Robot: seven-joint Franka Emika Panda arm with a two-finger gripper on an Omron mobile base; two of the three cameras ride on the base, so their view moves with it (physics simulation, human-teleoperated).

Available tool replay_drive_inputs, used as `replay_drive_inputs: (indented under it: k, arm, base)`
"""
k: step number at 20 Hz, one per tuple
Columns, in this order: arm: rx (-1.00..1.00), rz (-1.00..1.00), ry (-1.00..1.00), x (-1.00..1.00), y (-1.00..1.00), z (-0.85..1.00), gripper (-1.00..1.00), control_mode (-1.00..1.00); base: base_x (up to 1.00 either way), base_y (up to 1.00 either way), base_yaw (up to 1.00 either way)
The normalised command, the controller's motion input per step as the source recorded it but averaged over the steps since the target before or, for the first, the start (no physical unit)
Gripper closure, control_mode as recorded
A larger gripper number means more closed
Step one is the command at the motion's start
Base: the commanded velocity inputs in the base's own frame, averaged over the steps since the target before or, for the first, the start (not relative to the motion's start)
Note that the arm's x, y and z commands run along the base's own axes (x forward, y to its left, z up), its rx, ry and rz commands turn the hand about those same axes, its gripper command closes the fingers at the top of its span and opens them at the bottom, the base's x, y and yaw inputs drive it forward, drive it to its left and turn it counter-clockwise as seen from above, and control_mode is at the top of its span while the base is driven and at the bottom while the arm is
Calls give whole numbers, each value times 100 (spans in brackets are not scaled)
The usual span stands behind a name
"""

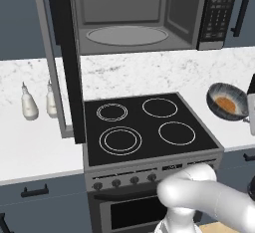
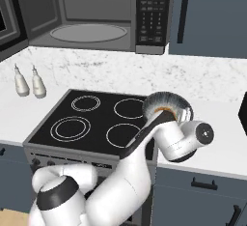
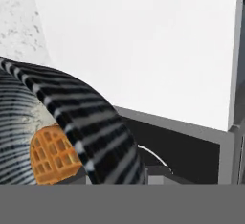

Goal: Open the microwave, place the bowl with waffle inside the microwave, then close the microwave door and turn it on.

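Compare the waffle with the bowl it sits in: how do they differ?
The waffle is golden-brown with a grid pattern; the bowl is dark and ribbed outside. The waffle is far smaller than the bowl's rim. The waffle is a flat piece, the bowl deep and hollow. Both sit over the counter right of the stove.

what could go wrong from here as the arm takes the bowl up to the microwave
1. The bowl looks tilted in the left base view, so the waffle, lying loose against the inner wall, could slide out on the way up.
2. The gripper seems to pinch only the bowl's rim; that hold may slip or let the bowl swing.
3. The microwave door hangs open over the stove, so a wide swing could hit it.
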Motion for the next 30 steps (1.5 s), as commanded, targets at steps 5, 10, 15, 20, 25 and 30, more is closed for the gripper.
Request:
replay_drive_inputs:
  k: [5, 10, 15, 20, 25, 30]
  arm:
    - [0, 8, -10, -38, 50, 64, 100, -100]
    - [0, 9, -7, -30, 62, 58, 100, -100]
    - [0, 9, -12, -28, 61, 69, 100, -100]
    - [0, 8, -15, -19, 58, 75, 100, -100]
    - [0, 7, -18, 0, 68, 70, 100, -100]
    - [0, 3, -12, 3, 77, 53, 100, -100]
  base:
    - [0, 0, 0]
    - [0, 0, 0]
    - [0, 0, 0]
    - [0, 0, 0]
    - [0, 0, 0]
    - [0, 0, 0]
